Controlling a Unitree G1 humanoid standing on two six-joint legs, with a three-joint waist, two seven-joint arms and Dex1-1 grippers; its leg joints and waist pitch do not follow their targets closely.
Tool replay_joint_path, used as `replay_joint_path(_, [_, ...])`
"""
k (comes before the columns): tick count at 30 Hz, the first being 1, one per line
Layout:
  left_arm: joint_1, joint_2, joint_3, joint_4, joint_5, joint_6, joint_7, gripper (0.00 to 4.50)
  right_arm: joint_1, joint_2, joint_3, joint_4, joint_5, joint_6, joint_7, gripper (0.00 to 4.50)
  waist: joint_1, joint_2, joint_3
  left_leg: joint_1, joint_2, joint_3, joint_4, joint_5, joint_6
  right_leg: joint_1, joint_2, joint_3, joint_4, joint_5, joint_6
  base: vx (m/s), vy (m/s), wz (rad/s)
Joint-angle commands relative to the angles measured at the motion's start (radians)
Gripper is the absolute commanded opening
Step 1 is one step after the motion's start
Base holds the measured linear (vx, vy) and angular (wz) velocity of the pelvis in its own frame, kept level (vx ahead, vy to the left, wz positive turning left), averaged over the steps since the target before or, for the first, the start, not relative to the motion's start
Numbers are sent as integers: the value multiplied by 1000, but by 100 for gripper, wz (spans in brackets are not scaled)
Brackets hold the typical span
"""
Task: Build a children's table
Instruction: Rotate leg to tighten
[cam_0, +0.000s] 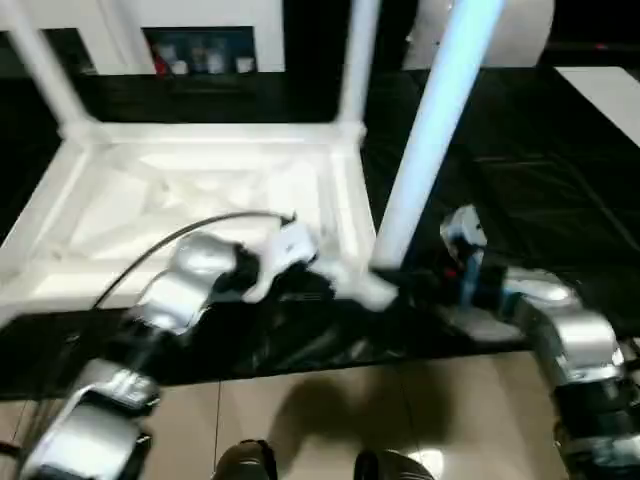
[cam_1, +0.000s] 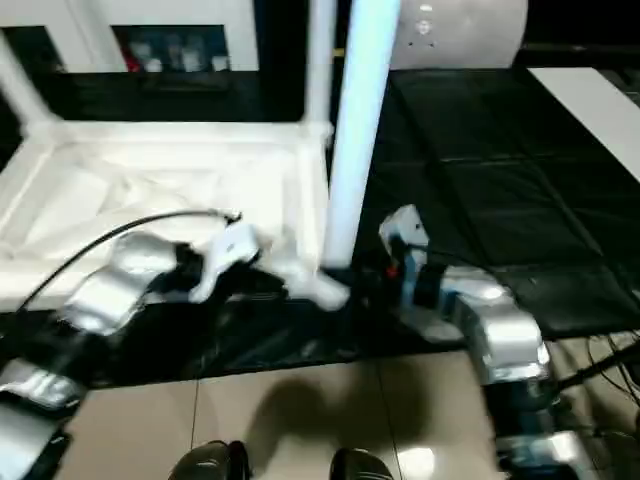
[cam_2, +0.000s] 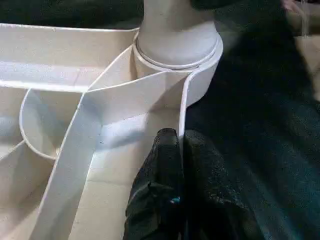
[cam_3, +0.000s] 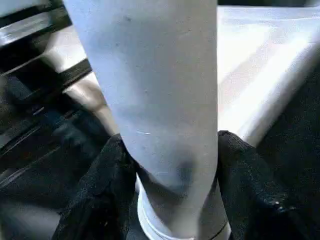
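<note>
While the children's table (cam_0: 200, 200) lies upside down on the black counter (cam_0: 560, 170), ribbed underside up, three legs show standing in corner sockets: two at the far corners, one at the near corner by the robot's right.

Item, near leg (cam_0: 430, 130): upright, foot seated in its socket (cam_2: 177, 55); whether fully home cannot be told. The near corner on the robot's left is cut off from view, so a fourth leg may remain.

Item, right tool (cam_3: 170, 180): fingers clamped on the near leg, low, just above the socket.

Item, left tool (cam_2: 180, 165): fingers pressed together on the table's rim wall beside that socket.

Item, room: the near rim lies close to the counter's front edge; open counter lies on the right; floor lies below.
</note>
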Motion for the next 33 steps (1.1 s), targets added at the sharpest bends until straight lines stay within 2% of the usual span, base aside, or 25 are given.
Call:
replay_joint_path(1, [-66, -121, 24, 33, -3, 33, 228, 0, 6, 159, 129, -30, 1, 59, -116, 202, -3, -6, -64, 26, 64, -46, -82, -270, -3, 27, -106, 63, -101, -413, -169, 0, 0, 0])
replay_joint_path(4, [-87, -151, 40, 55, 1, 42, 285, 0, -3, 229, 105, -7, -29, 52, -252, 201, -8, -5, -65, 25, 63, -45, -82, -254, 0, 27, -105, 64, -100, -387, -166, 0, 0, 0])
replay_joint_path(5, [-103, -179, 53, 70, 14, 48, 336, 0, -10, 310, 78, 12, -72, 31, -409, 200, -9, 0, -66, 23, 62, -46, -83, -245, 4, 29, -105, 63, -98, -360, -170, 0, 0, 0])
replay_joint_path(6, [-103, -179, 53, 70, 14, 48, 336, 0, -10, 310, 78, 12, -72, 31, -409, 200, -11, -1, -65, 23, 63, -43, -84, -241, 2, 25, -102, 64, -99, -347, -170, 0, 0, 0])
replay_joint_path(7, [-120, -196, 60, 92, 23, 33, 373, 0, -22, 376, 71, 43, -131, -12, -546, 200, -15, 4, -67, 24, 62, -43, -85, -236, -4, 25, -101, 65, -97, -320, -173, 0, 0, 0])
replay_joint_path(8, [-126, -201, 62, 101, 27, 26, 380, 0, -30, 401, 70, 58, -149, -31, -588, 200, -16, 2, -67, 26, 61, -41, -85, -234, -6, 23, -102, 66, -98, -312, -173, 0, 0, 0])
replay_joint_path(9, [-133, -206, 64, 113, 34, 13, 387, 0, -43, 432, 67, 80, -164, -50, -629, 200, -17, 7, -69, 25, 58, -43, -86, -231, -8, 27, -102, 65, -96, -299, -176, 0, 0, 0])
replay_joint_path(12, [-132, -204, 63, 116, 37, -6, 378, 0, -61, 451, 65, 106, -175, -69, -653, 200, -17, 7, -71, 23, 59, -41, -86, -207, 5, 34, -100, 66, -91, -232, -179, 0, 0, 0])
replay_joint_path(13, [-119, -191, 60, 107, 35, -22, 360, 0, -73, 440, 72, 116, -189, -94, -653, 255, -19, 9, -74, 21, 59, -40, -84, -182, 19, 39, -97, 66, -85, -165, -192, 0, 0, 0])
replay_joint_path(14, [-114, -185, 59, 105, 35, -28, 354, 0, -76, 437, 71, 118, -194, -100, -655, 268, -20, 7, -75, 20, 59, -39, -84, -172, 24, 41, -98, 66, -82, -145, -197, 0, 0, 0])
replay_joint_path(17, [-97, -164, 54, 97, 41, -50, 333, 0, -82, 425, 45, 120, -190, -121, -653, 281, -21, 4, -79, 18, 59, -37, -81, -133, 51, 47, -98, 64, -76, -82, -217, 0, 0, 0])
replay_joint_path(19, [-76, -138, 46, 92, 41, -101, 287, 0, -80, 398, 15, 108, -172, -176, -615, 308, -21, 4, -79, 16, 60, -37, -80, -128, 63, 49, -101, 64, -76, -80, -225, 0, 0, 0])
replay_joint_path(20, [-66, -127, 44, 88, 41, -124, 270, 0, -71, 373, 11, 85, -163, -211, -577, 313, -24, -3, -79, 15, 60, -36, -81, -126, 67, 51, -100, 64, -76, -79, -225, 0, 0, 0])
replay_joint_path(21, [-59, -120, 43, 86, 41, -140, 260, 0, -62, 354, 9, 65, -156, -234, -549, 317, -22, -1, -79, 14, 61, -37, -79, -123, 73, 52, -101, 63, -75, -78, -222, 0, 0, 0])
replay_joint_path(24, [-37, -100, 50, 79, 33, -186, 236, 0, 2, 274, 4, -51, -133, -214, -470, 342, -23, -3, -81, 13, 63, -36, -78, -104, 95, 55, -99, 63, -72, -59, -216, 0, 0, 0])
replay_joint_path(26, [-25, -96, 77, 74, 5, -196, 231, 0, 71, 227, -22, -157, -79, -162, -413, 358, -20, -8, -81, 13, 61, -34, -75, -90, 113, 56, -97, 63, -71, -42, -213, 0, 0, 0])
replay_joint_path(27, [-24, -97, 78, 74, 4, -196, 231, 27, 73, 226, -24, -160, -75, -159, -411, 365, -19, -6, -80, 14, 63, -34, -75, -98, 121, 53, -99, 63, -72, -53, -218, 0, 0, 0])
replay_joint_path(28, [-18, -98, 95, 61, -17, -199, 230, 44, 108, 202, -31, -211, -55, -133, -388, 372, -19, -8, -79, 12, 61, -34, -75, -106, 119, 54, -98, 62, -75, -82, -216, 0, 0, 0])
replay_joint_path(30, [0, -100, 114, 30, -52, -190, 216, 59, 163, 150, -26, -289, -65, -130, -361, 394, -16, -7, -78, 12, 61, -33, -75, -112, 113, 53, -99, 62, -78, -102, -218, 0, 0, 0])
replay_joint_path(31, [9, -99, 116, 14, -62, -184, 206, 66, 178, 142, -25, -318, -46, -117, -348, 400, -13, 1, -80, 16, 66, -33, -75, -120, 105, 47, -96, 61, -77, -106, -227, 0, 0, 0])
replay_joint_path(32, [21, -97, 117, -3, -70, -179, 194, 78, 190, 137, -26, -351, -10, -93, -327, 406, -13, -2, -80, 16, 66, -34, -76, -122, 106, 48, -95, 61, -77, -103, -228, 0, 0, 0])
replay_joint_path(33, [21, -97, 117, -3, -70, -179, 194, 90, 190, 137, -26, -351, -10, -93, -327, 416, -14, -5, -78, 12, 67, -35, -77, -126, 108, 47, -95, 61, -75, -101, -228, 0, 0, 0])
